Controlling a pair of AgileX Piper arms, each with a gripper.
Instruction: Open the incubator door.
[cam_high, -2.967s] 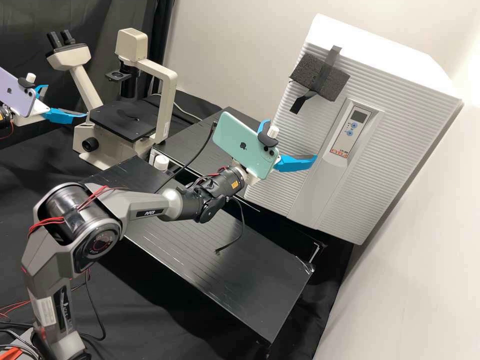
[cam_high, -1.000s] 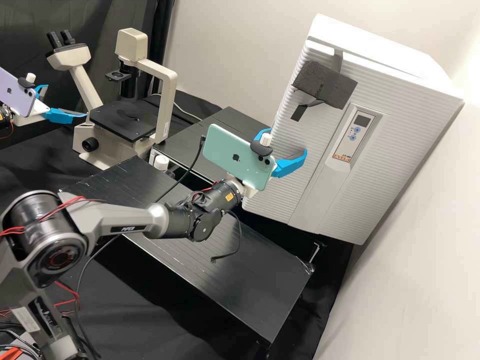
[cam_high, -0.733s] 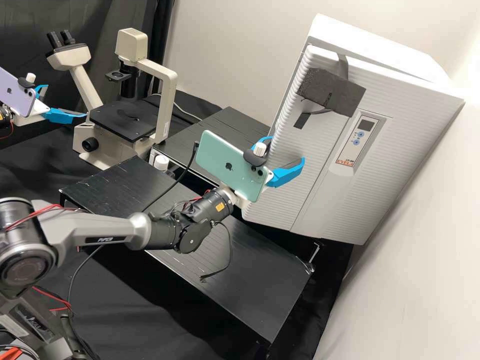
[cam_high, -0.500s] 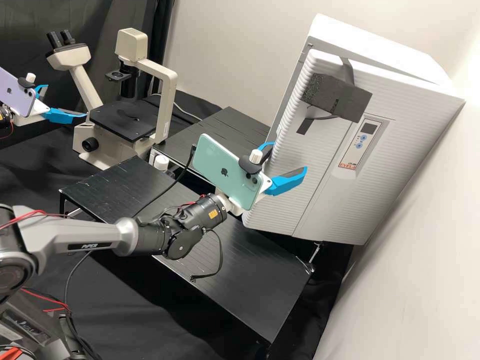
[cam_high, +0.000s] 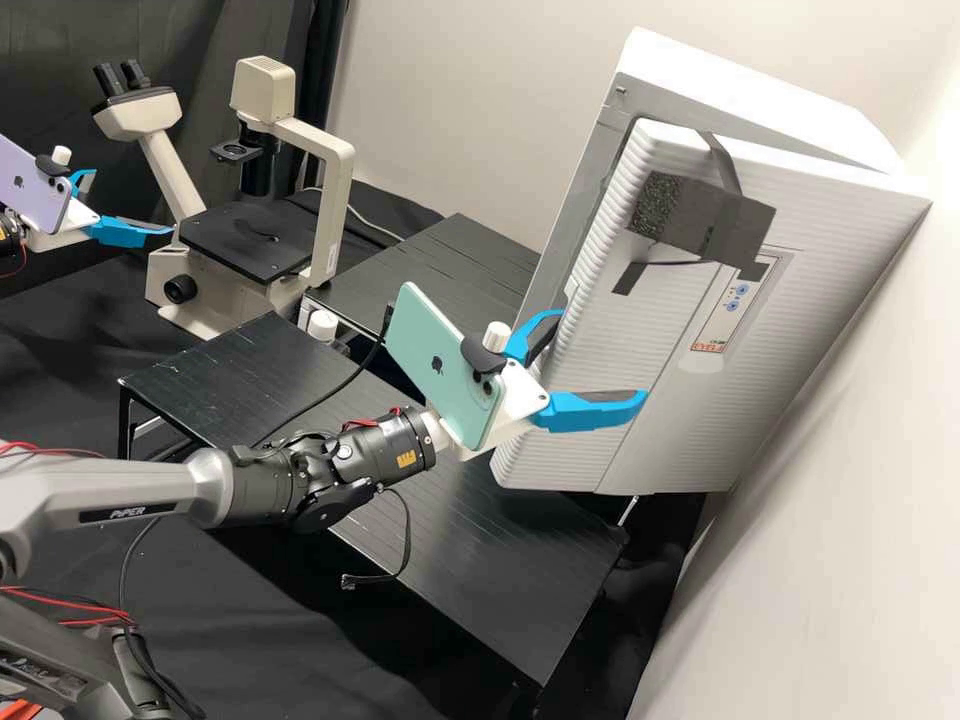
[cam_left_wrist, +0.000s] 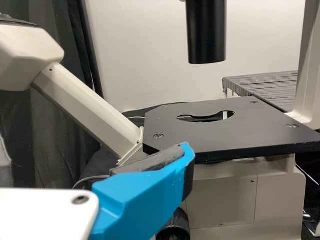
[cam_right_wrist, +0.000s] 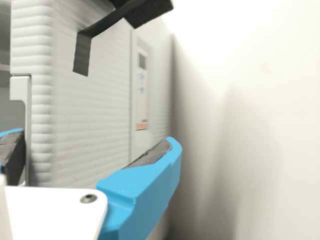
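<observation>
In the high view, the nearest item is the grey right arm (cam_high: 110, 500), extended above the front black table (cam_high: 480, 570). A cable (cam_high: 407, 520) is hung from it, and a mint-green phone (cam_high: 420, 330) is mounted at its wrist. The right gripper (cam_high: 602, 358) is found spread wide, with the free edge of the incubator door (cam_high: 645, 350) between its 2 fingers. 1 finger is placed behind that edge and 1 in front of the door's face, an arrangement confirmed in the right wrist view. The door is not clamped; whether it is touched by either finger cannot be determined.

The door is partly open, its free edge being swung clear of the incubator (cam_high: 760, 90). A dark foam block (cam_high: 690, 215) is taped across its upper face, above a control panel (cam_high: 738, 300).

The left gripper (cam_high: 131, 203) is located at the left edge of the high view, its 2 fingers well parted and nothing held. A lilac phone (cam_high: 30, 190) is mounted on it. Just beyond, a cream microscope (cam_high: 335, 220) with a flat black stage (cam_high: 235, 240) is observed. Farther back, a dark curtain (cam_high: 170, 40) and a pale wall (cam_high: 480, 60) are noted.
</observation>
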